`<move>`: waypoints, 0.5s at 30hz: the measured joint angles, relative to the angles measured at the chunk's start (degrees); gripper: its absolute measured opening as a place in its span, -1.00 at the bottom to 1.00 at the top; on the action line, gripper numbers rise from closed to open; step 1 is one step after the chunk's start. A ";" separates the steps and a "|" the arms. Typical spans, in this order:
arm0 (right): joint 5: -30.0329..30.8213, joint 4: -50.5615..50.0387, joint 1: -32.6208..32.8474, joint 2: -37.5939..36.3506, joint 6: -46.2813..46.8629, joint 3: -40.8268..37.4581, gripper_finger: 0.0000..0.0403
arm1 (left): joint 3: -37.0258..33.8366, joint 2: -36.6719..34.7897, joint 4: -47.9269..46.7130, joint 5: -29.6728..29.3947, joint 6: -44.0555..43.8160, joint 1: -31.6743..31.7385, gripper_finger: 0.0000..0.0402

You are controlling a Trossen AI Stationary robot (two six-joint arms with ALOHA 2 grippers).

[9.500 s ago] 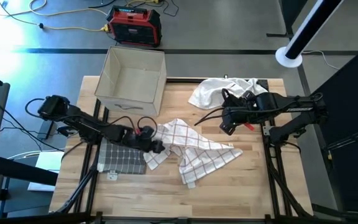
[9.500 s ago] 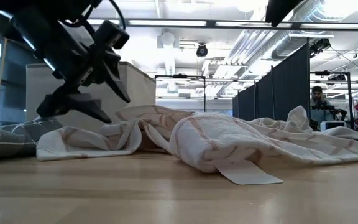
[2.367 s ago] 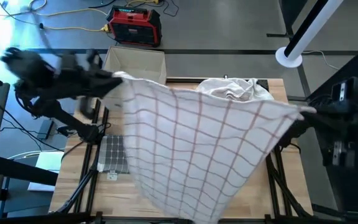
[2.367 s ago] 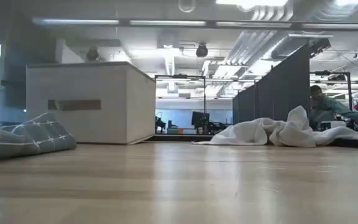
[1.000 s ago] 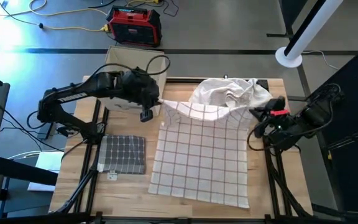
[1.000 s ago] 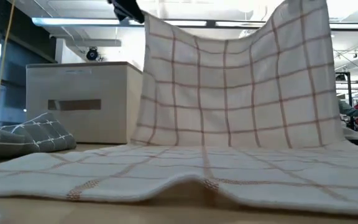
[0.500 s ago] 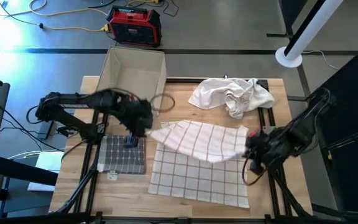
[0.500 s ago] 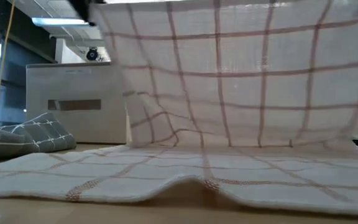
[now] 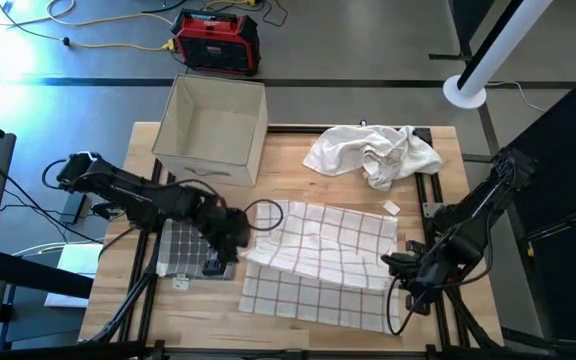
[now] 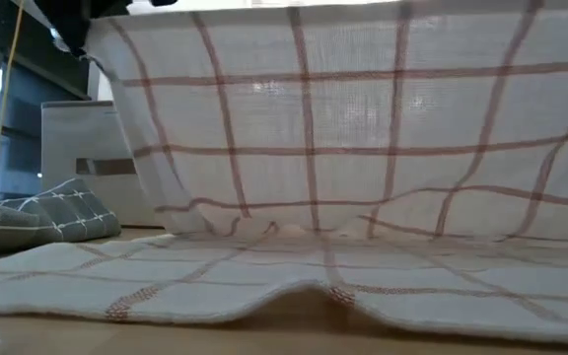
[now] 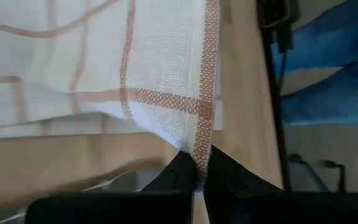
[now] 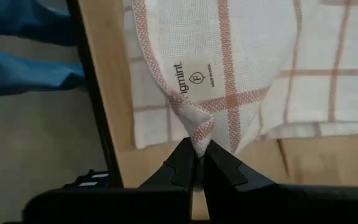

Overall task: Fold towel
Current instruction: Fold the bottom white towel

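— White cotton towel with a thin red-brown check (image 9: 318,250): where does it lie?

— On the pale wooden table (image 9: 298,335), toward the front. Its near part is flat on the wood; its far edge is lifted and carried over the lower layer, so the cloth is doubled. In the low view the raised sheet hangs like a curtain above the flat layer (image 10: 294,286).

— Your left gripper (image 9: 236,236)?

— Over the towel's left side, beside the grey quilted mat (image 9: 193,252). My fingertips (image 11: 188,171) are pressed together on a corner of the towel, right at the woven orange border.

— And the right gripper (image 9: 400,264)?

— At the towel's right edge, near the table's side. Both fingers (image 12: 182,163) are pinched closed on the other corner; a small sewn label (image 12: 196,78) shows just above the pinch.

— What else is on the table?

— A crumpled plain white cloth (image 9: 373,152) at the far right, well apart from the towel. An open beige fabric box (image 9: 213,130) at the far left. A small white scrap (image 9: 391,208) lies just beyond the towel's far right corner.
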 joint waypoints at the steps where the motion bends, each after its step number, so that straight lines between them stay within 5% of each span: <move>1: -0.62 0.21 0.00 -0.02 -0.38 0.00 -0.97 | -0.65 0.00 1.30 0.46 -0.30 -0.46 -0.98; 10: -3.77 4.35 -0.03 1.95 -8.04 0.07 -0.97 | -3.83 0.26 5.51 3.89 -2.89 -3.99 -0.98; 15: -8.87 5.47 -0.50 6.65 -10.81 0.07 -0.81 | -5.20 0.26 8.27 3.68 -5.06 -6.14 -0.96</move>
